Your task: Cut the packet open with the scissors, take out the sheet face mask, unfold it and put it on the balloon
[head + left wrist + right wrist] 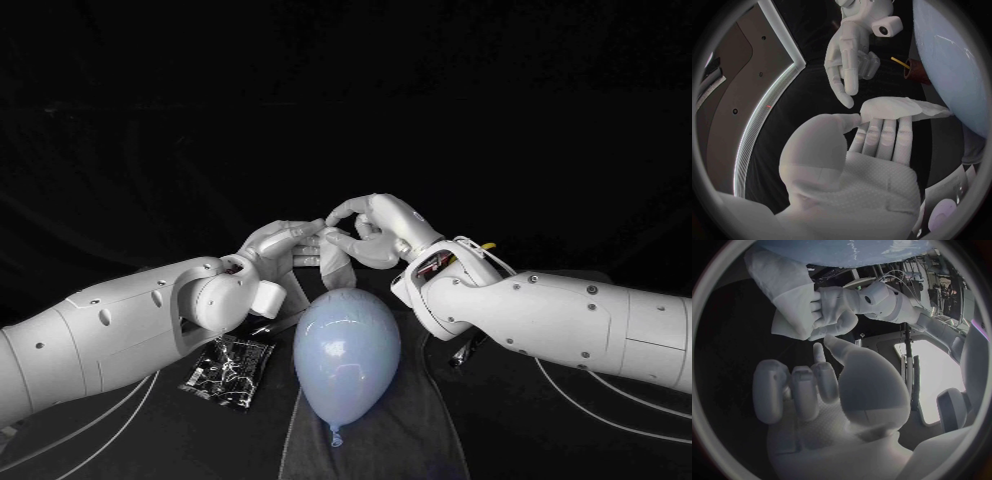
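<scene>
We've got the balloon lying on the cloth, the packet just left of it, the left hand and right hand behind, and the mask between them.

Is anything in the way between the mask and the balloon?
No, nothing I can see. The left hand holds the folded mask right next to the balloon, and nothing sits between them.

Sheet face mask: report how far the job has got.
Done: the packet lies beside the balloon and the mask is out. In hand: the left robot hand pinches the folded mask; the right robot hand hovers at its edge. Left: unfold it and lay it on the balloon.
</scene>
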`<state>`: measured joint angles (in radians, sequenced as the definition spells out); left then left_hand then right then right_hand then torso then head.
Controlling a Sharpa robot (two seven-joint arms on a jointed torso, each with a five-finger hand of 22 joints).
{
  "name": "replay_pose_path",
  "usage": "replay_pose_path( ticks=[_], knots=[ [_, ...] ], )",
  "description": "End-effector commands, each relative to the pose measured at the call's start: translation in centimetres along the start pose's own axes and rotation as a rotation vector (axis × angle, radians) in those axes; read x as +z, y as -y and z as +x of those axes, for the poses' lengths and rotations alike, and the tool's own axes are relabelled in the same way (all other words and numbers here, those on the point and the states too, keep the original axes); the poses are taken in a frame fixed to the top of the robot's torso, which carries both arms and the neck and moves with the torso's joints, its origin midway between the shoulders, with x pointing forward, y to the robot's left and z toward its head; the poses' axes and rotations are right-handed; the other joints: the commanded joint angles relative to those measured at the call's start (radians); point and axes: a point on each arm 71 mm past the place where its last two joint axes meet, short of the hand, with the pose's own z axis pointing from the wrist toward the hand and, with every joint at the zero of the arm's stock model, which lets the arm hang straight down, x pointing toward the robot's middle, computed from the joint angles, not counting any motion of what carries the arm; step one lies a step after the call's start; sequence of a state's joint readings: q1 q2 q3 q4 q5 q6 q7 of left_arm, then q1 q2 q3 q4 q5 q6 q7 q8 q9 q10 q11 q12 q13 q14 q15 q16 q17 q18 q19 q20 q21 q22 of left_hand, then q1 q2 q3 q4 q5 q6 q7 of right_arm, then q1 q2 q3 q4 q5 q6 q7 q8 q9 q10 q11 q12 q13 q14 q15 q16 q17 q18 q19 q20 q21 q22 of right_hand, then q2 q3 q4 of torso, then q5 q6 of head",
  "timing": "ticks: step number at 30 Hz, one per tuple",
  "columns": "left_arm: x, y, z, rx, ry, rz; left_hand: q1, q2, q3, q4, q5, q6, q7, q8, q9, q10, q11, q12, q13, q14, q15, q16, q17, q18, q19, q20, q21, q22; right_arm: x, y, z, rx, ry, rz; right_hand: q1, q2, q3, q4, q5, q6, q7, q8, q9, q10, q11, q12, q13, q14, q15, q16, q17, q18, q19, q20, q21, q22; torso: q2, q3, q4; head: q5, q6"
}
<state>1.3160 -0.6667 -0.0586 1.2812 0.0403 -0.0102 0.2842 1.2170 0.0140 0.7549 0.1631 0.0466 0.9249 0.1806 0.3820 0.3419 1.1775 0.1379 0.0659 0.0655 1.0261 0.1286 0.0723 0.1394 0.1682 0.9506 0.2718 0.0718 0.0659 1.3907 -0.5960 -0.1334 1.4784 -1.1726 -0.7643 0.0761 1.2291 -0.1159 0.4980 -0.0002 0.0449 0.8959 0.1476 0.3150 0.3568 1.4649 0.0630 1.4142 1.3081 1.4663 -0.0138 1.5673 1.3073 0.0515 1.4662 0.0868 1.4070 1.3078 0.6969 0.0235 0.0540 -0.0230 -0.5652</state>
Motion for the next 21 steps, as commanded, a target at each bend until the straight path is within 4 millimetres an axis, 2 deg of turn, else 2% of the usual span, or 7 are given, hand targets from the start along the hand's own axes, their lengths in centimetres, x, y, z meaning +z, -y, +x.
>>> replay_pose_path(
  ticks=[1, 11, 21],
  knots=[
    [0.11, 0.2, 0.29, -0.012, -0.012, 0.016, -0.001, 0.006, 0.002, 0.002, 0.004, 0.0, 0.005, 0.0, -0.001, 0.003, 0.005, -0.004, -0.001, 0.006, 0.0, 0.006, 0.001, 0.018, 0.01, 0.0, 0.006, 0.001, 0.26, 0.25, 0.02, -0.045, 0.013, 0.03, -0.015, -0.001, -0.007, 0.004, 0.003, 0.008, 0.0, -0.006, -0.002, -0.002, 0.0, -0.004, 0.138, 0.104, 0.007, 0.003, 0.264, -0.016, 0.041, 0.007, -0.007, 0.215, 0.0, -0.001, 0.0003, 0.0, -0.002],
    [0.12, 0.19, 0.42, -0.014, -0.019, 0.016, 0.004, 0.004, 0.008, -0.003, 0.004, -0.001, 0.003, -0.001, -0.001, 0.001, 0.003, -0.004, -0.001, 0.004, 0.0, 0.004, 0.001, 0.018, 0.011, -0.001, 0.006, 0.001, 0.76, 0.47, 0.11, -0.061, 0.059, 0.078, -0.023, -0.003, -0.015, 0.014, 0.003, 0.012, -0.002, -0.011, -0.006, -0.005, -0.001, -0.008, 0.135, 0.104, 0.005, 0.003, 0.264, -0.015, 0.039, 0.007, -0.012, 0.214, 0.0, 0.0, -0.0005, 0.002, -0.002],
    [0.14, 0.19, 0.44, -0.013, -0.019, 0.015, 0.007, 0.002, 0.011, -0.007, 0.004, -0.001, 0.002, 0.0, -0.001, 0.001, 0.003, -0.003, -0.001, 0.002, 0.0, 0.003, 0.0, 0.018, 0.011, -0.001, 0.006, 0.001, 0.87, 0.96, 0.33, -0.06, 0.033, 0.124, -0.032, 0.002, -0.022, 0.029, 0.004, 0.022, -0.004, -0.014, -0.008, -0.012, -0.002, -0.018, 0.128, 0.104, 0.004, 0.003, 0.264, -0.013, 0.036, 0.007, -0.021, 0.211, -0.001, 0.0002, -0.0006, 0.003, -0.002]
  ],
)
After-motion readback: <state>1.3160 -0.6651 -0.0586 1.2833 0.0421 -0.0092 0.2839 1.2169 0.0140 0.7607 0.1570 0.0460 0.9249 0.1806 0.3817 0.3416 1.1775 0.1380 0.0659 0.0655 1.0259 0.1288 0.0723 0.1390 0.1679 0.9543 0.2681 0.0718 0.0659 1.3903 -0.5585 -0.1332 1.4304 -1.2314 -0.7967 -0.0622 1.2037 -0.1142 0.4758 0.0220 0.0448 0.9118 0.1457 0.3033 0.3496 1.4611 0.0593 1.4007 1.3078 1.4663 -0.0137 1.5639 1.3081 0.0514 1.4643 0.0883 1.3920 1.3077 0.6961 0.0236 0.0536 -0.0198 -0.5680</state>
